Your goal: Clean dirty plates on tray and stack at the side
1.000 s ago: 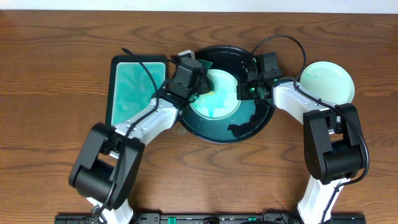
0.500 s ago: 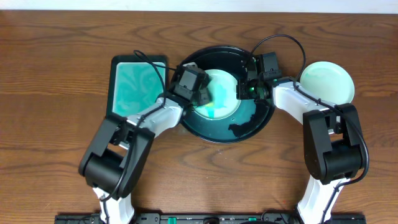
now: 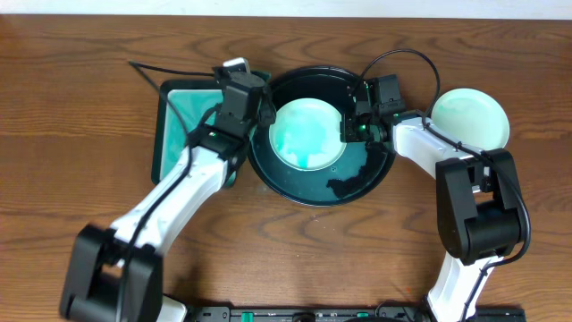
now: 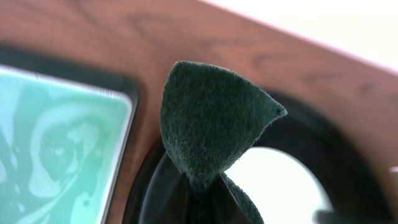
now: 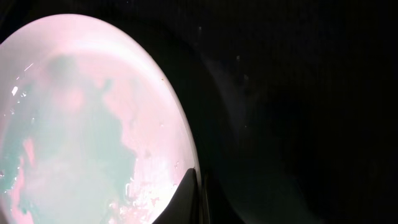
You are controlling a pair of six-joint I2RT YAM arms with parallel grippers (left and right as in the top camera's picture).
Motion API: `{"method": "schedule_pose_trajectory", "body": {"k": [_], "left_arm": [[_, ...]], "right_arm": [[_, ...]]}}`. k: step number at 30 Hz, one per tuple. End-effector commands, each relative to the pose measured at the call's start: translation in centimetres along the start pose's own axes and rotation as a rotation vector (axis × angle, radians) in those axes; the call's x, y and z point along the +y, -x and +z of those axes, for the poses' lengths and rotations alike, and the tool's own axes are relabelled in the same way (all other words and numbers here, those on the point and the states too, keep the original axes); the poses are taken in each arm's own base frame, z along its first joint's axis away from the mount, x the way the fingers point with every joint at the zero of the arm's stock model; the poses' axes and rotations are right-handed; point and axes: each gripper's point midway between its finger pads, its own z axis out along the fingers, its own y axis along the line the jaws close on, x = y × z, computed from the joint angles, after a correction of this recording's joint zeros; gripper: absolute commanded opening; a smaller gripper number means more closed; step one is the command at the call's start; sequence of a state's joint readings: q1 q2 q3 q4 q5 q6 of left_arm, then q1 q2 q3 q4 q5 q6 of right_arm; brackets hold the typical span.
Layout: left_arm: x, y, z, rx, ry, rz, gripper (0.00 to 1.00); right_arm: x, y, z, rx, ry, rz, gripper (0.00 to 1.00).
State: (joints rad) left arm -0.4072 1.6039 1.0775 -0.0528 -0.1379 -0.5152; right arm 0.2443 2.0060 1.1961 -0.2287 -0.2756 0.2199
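left gripper [image 3: 243,100] is clamping a dark green scouring pad [image 4: 211,130] over the round black pan [image 3: 357,174] edge | right gripper [image 3: 353,125] is pinching the smeared white plate [image 3: 308,134] rim inside it | risk: wet rim slipping out under scrubbing

Look, the pan plate [image 3: 308,136] lies open from above, nothing over its middle. The right gripper [image 3: 350,128] pinches its right rim, so that side is blocked. The left gripper [image 3: 253,105], clamping a sponge [image 4: 208,134], hangs over the left rim of the pan [image 3: 366,174] and the edge of the teal tray [image 3: 179,125]. The wood [image 3: 295,250] in front, between the arms, is open. Far right, a second plate [image 3: 471,116] takes its spot.
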Motion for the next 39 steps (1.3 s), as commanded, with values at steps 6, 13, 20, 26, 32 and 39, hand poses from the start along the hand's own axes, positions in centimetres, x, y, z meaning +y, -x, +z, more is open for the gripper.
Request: {"method": "schedule_pose_trajectory", "body": {"k": [6, 13, 20, 26, 32, 39], "left_arm": [[6.7, 1.8, -0.7, 0.006, 0.162, -0.047, 0.07], [14.6, -0.9, 1.5, 0.156, 0.303, -0.14, 0.07], [18.8, -4.9, 4.4, 0.273, 0.395, -0.173, 0.07], [20.0, -5.2, 4.6, 0.28, 0.419, -0.189, 0.07], [20.0, -5.1, 4.7, 0.277, 0.418, -0.189, 0.07], [20.0, -5.1, 4.7, 0.276, 0.417, -0.188, 0.07]], "right_arm": [[-0.3, 0.1, 0.5, 0.003, -0.011, -0.076, 0.01], [-0.3, 1.0, -0.4, -0.028, -0.034, -0.086, 0.01], [0.0, 2.8, -3.0, -0.092, -0.105, -0.169, 0.01], [0.2, 4.3, -6.0, -0.151, -0.251, -0.297, 0.01], [1.2, 6.2, -9.4, -0.236, -0.423, -0.433, 0.01], [3.3, 8.5, -14.0, -0.341, -0.687, -0.645, 0.01]]}}
